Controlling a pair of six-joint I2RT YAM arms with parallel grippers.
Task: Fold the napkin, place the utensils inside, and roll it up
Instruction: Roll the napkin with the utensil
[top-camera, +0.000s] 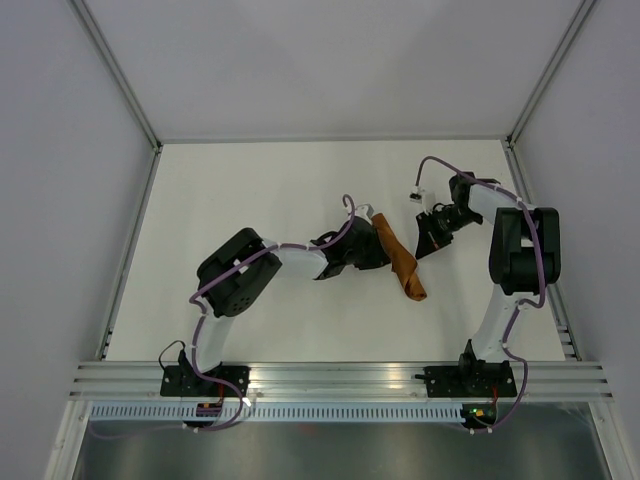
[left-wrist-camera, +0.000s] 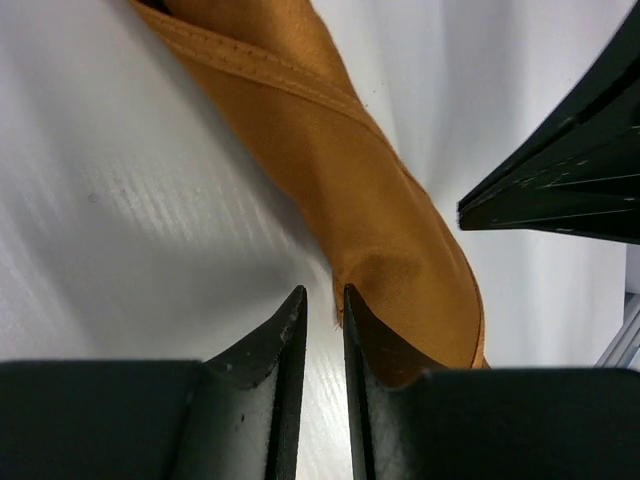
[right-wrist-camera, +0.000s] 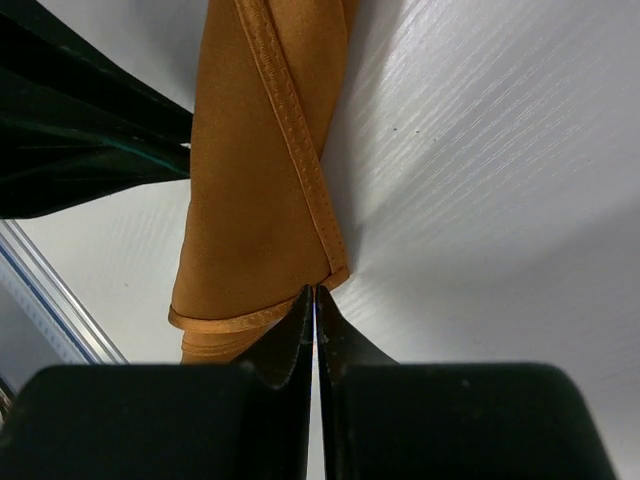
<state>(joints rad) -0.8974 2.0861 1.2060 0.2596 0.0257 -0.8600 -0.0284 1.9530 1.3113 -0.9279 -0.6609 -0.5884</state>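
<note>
Seeing the napkin (top-camera: 398, 258) bunched into a narrow, slanted roll, lying on the white table (top-camera: 270, 190) between the two arms. Hovering beside the middle of its left edge with the left hand (left-wrist-camera: 322, 300), fingers standing slightly spread, bare table showing through the thin gap, cloth lying against the outer side of one fingertip. Meeting a hemmed corner with the right hand (right-wrist-camera: 315, 295), fingers pressed together, tips touching the fold; not managing to tell whether any cloth is being caught.
</note>
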